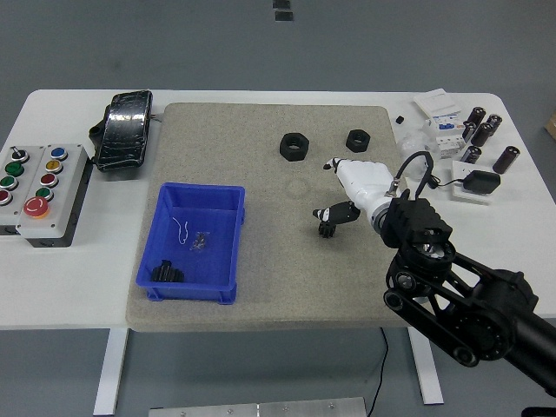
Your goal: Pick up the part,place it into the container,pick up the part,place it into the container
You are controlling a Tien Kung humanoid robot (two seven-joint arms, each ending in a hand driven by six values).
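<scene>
One head camera looks forward and down from high over the white table [261, 313], near edge lowest.

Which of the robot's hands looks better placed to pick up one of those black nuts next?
The right hand, probably. It hangs over the mat just below the two black nuts, holding nothing, while a gear already lies in the blue bin. No left hand is in view.

I am reaching my right hand [347, 189] over the mat's middle, fingers loosely curled, holding nothing.
</scene>
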